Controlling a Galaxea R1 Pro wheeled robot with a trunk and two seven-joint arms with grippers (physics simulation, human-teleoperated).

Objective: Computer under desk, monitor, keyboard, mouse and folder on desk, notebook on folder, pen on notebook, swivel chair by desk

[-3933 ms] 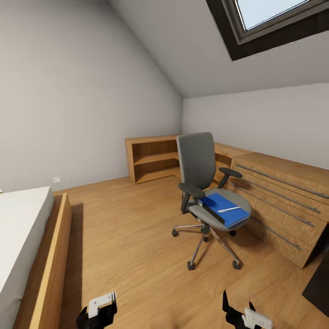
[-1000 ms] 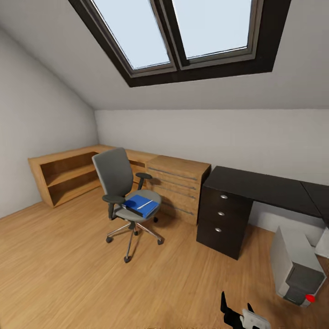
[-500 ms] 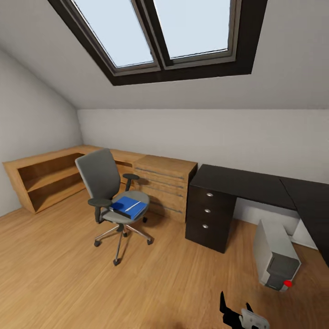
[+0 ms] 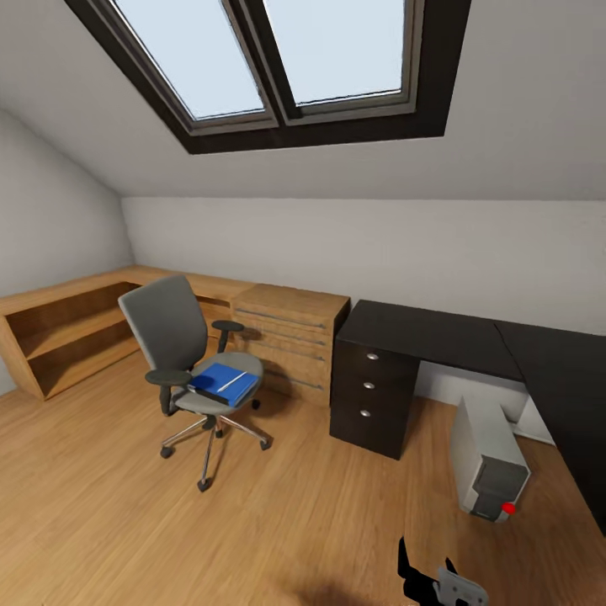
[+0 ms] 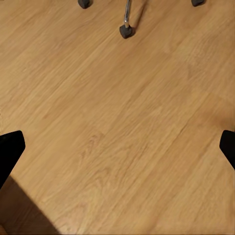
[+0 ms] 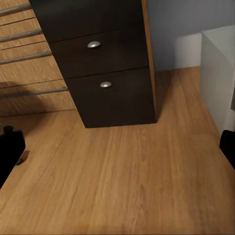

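**Head view: blue folder waits on the chair seat while I turn toward the desk**

Head view shows my right gripper low over the plank floor, fingers apart and empty. In my left wrist view, my left gripper has its dark fingertips spread wide over bare floor near a chair castor.

The folder lies flat across the seat of the swivel chair, a thin pale pen resting on it. I judge the folder stiff, light and slick; I would pinch it at an edge overhanging the seat front.

The computer stands on the floor at the inner corner of the desk, beside its drawers.

Compared with a second ago, my camera has swung right: chair and desk sit further left in view
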